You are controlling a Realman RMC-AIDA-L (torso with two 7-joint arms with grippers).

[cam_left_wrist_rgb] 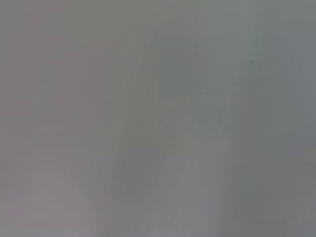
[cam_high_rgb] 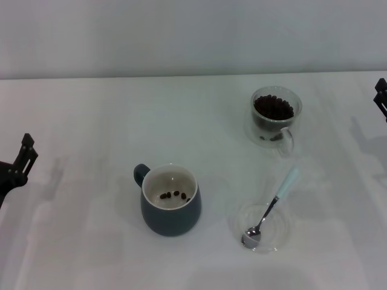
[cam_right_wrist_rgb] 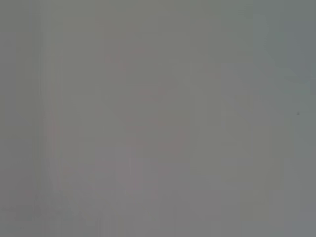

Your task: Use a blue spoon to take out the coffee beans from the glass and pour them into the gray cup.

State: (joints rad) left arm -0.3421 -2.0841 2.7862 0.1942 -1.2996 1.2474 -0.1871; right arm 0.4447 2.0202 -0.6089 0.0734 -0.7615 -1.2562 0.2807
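The gray cup [cam_high_rgb: 171, 208] stands upright at the front centre of the white table, handle to its back left, with a few coffee beans [cam_high_rgb: 172, 195] on its cream bottom. The glass [cam_high_rgb: 275, 117] sits at the back right, holding a heap of coffee beans [cam_high_rgb: 274, 107]. The blue spoon [cam_high_rgb: 272, 205] lies with its metal bowl in a flat clear saucer [cam_high_rgb: 263, 226] and its pale handle pointing toward the glass. My left gripper [cam_high_rgb: 18, 163] is parked at the left edge and my right gripper [cam_high_rgb: 381, 96] at the right edge, both far from the objects. Both wrist views show only blank grey.
The white table [cam_high_rgb: 91, 121] runs to a pale wall at the back. The cup and the saucer stand about a hand's width apart at the front.
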